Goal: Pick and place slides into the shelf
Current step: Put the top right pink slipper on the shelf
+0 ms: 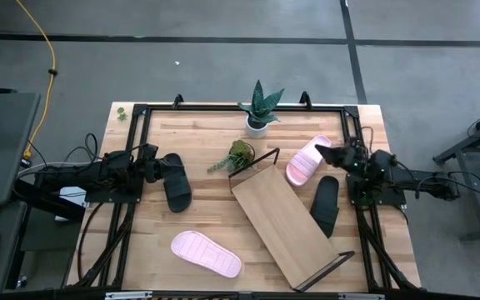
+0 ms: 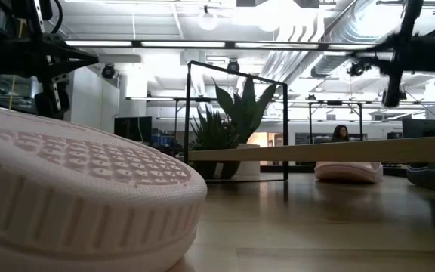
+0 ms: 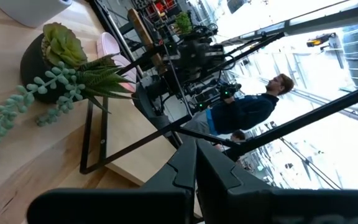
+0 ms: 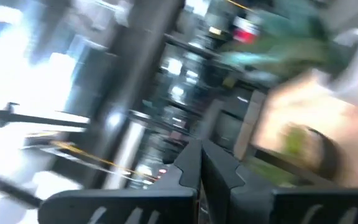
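Fingers on the left gripper (image 1: 158,164) are sitting pressed together, empty, right over the heel end of one black slide (image 1: 176,182). Across the table, the right gripper (image 1: 330,155) is likewise pinched closed on nothing, hovering over one end of a pink slide (image 1: 307,160). Diagonally between them the shelf (image 1: 286,225) is lying bare, with the second pink slide (image 1: 206,253) resting near its front end. Descending with closed fingers would risk shoving a slide away rather than gripping it, and the small trailing plant (image 1: 237,156) is standing close enough to get knocked.

Open-plan lab; exposed ceiling ducts (image 2: 368,30)
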Motion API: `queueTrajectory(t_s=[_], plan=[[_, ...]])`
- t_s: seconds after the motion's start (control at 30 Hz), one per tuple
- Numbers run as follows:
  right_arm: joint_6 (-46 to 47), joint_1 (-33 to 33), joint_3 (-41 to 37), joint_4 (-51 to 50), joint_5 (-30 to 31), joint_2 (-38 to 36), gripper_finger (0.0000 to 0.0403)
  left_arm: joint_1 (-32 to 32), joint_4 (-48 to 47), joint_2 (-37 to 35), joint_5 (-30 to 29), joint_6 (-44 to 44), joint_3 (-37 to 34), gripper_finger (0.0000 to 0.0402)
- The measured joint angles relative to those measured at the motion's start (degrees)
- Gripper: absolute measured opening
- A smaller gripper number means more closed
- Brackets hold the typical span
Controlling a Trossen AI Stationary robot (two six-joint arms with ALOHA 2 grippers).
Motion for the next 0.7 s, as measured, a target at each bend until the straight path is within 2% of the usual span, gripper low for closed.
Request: queueTrajectory(t_s=[0.13,0.23,0.37,0.47,0.7], plan=[[-9.0,0.0,2.2,8.9,-0.2,0.0,0.0000,0.0,0.0,0.0,0.1,0.0,0.0,0.0001],[-14.0,0.0,6.7,9.2,3.5,-0.1,0.0000,0.0,0.0,0.0,0.1,0.0,0.0,0.0001],[-19.8,0.0,13.9,-1.0,5.7,0.1,0.0000,0.0,0.0,0.0,0.1,0.0,0.0,0.0001],[-20.3,0.0,19.8,-12.1,7.7,1.7,0.0000,0.0,0.0,0.0,0.1,0.0,0.0,0.0001],[-19.8,0.0,30.2,-24.7,8.8,12.8,0.0000,0.0,0.0,0.0,0.2,0.0,0.0,0.0001]])
